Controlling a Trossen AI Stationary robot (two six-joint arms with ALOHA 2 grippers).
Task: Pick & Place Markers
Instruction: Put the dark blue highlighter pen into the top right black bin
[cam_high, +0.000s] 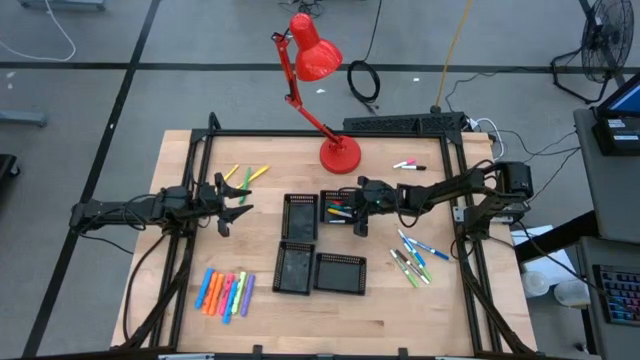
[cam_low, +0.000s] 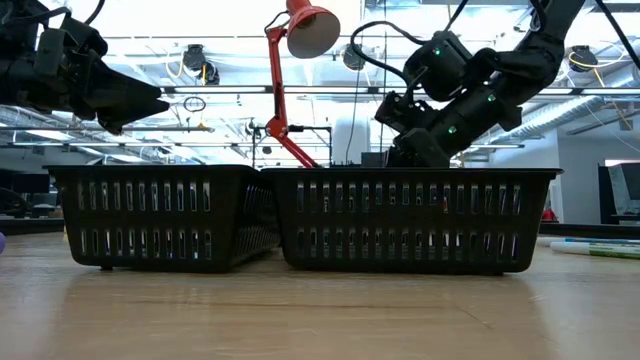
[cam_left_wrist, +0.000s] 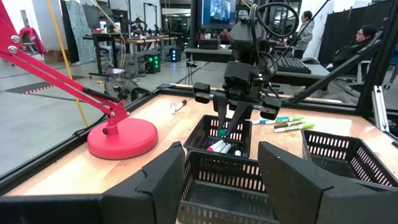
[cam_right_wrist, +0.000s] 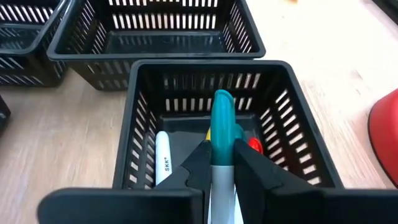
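Observation:
My right gripper (cam_high: 357, 211) hangs over the far-right black mesh tray (cam_high: 338, 193), shut on a white marker with a blue-green cap (cam_right_wrist: 222, 124). In that tray lie a few markers, among them a white one (cam_right_wrist: 163, 163) and a red-capped one (cam_right_wrist: 254, 144). More markers lie on the table: blue-green ones (cam_high: 415, 255) at the right, neon ones (cam_high: 225, 293) at the near left, yellow-green ones (cam_high: 246, 176) at the far left, and white ones (cam_high: 408, 164) by the lamp. My left gripper (cam_high: 232, 207) waits open at the table's left, holding nothing. My right gripper pinches the marker's white body (cam_right_wrist: 222, 177), just behind the cap, between its two fingers (cam_right_wrist: 198, 163). The marker lies along the fingers, and its cap sticks out past their tips. The fingers slant down from the table's right. The capped end (cam_left_wrist: 222, 132) points into the tray, over the markers lying there.
Three more black trays stand beside the filled one: one on its left (cam_high: 299, 215) and two nearer (cam_high: 294, 268), (cam_high: 340, 272). A red desk lamp (cam_high: 338, 153) stands at the far middle. People sit in the room beyond the table (cam_left_wrist: 364, 37).

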